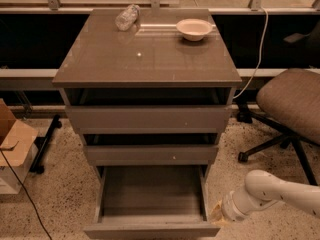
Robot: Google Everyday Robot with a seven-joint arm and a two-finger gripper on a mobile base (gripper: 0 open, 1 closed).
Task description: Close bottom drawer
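Note:
The bottom drawer [150, 230] of the grey-brown cabinet [147, 59] is pulled far out, and its shallow box shows nothing inside. The middle drawer [150, 154] and the top drawer [149, 118] above it stand slightly out. My white arm [280, 191] comes in from the lower right. My gripper [218, 215] is low, right beside the right front corner of the bottom drawer, just outside its side wall.
A white bowl [194, 28] and a crumpled plastic bottle [126, 17] sit on the glossy cabinet top. A brown office chair [292, 104] stands at the right. A cardboard box [12, 144] and a black cable [22, 194] lie on the speckled floor at the left.

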